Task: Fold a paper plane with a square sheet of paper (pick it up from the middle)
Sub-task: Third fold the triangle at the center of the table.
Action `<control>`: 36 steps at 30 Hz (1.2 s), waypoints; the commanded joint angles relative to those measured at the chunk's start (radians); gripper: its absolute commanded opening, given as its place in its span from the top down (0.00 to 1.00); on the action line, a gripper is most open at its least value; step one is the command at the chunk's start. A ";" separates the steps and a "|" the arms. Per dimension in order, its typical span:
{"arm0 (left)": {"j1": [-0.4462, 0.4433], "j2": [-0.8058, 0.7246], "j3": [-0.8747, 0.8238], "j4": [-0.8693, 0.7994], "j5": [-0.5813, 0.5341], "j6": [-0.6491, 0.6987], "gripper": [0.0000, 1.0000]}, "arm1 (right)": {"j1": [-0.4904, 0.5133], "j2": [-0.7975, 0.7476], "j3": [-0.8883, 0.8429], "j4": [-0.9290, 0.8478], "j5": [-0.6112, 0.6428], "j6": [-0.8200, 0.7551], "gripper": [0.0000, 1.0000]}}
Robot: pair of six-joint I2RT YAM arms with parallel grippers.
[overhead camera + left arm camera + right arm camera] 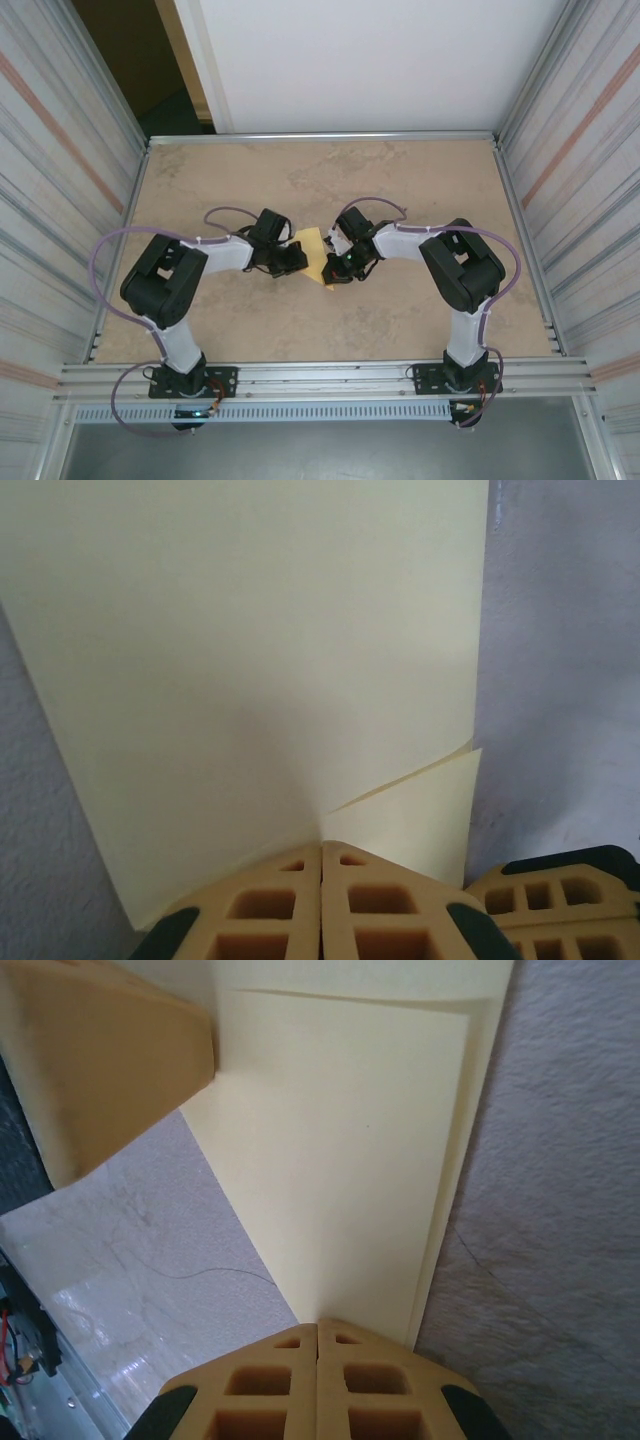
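Note:
The square sheet of paper (317,254) is yellow and folded over on itself, held between both arms above the table's middle. My left gripper (297,257) is shut on its left side. In the left wrist view the jaws (321,846) meet at the paper (250,660), where a folded flap (420,810) lifts off. My right gripper (337,268) is shut on the sheet's near right part. Its closed tips (318,1325) pinch the layered paper (350,1160). The left gripper's finger (100,1060) shows at the top left of the right wrist view. The paper plane is still being folded.
The beige marbled table (300,170) is fenced by metal rails and corrugated side walls (60,150). The right gripper's fingers (560,890) sit close beside the left gripper's. A white panel (370,60) stands beyond the far edge.

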 commanded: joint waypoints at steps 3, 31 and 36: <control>0.009 0.028 0.017 -0.051 -0.032 -0.006 0.94 | -0.010 -0.019 -0.006 -0.069 0.007 -0.016 1.00; 0.014 0.100 0.058 -0.235 -0.111 0.002 0.95 | -0.024 0.085 0.083 -0.055 -0.024 -0.028 1.00; 0.019 0.111 0.052 -0.258 -0.129 0.003 0.95 | -0.049 -0.002 -0.039 -0.046 -0.016 -0.058 1.00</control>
